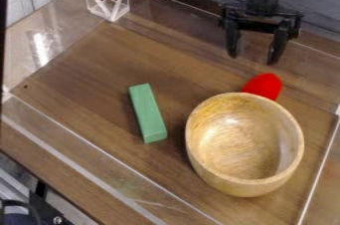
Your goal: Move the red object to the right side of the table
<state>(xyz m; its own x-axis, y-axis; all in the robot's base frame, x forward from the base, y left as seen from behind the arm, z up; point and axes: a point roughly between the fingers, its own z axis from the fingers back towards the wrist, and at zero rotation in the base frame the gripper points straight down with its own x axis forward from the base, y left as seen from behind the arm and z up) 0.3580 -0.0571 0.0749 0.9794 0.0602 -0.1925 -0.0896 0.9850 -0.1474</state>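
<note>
The red object [263,86] is a small rounded red toy lying on the dark wooden table [119,60], partly hidden behind the rim of the wooden bowl [245,143]. My gripper [257,46] hangs above and just behind the red object, pointing down. Its black fingers [234,40] are spread wide and hold nothing. A gap of bare table shows between the fingertips and the red toy.
A long green block [146,112] lies left of the bowl. Low clear acrylic walls [54,30] edge the table, and a folded clear piece [106,3] stands at the back left corner. The right wall runs close beside the bowl.
</note>
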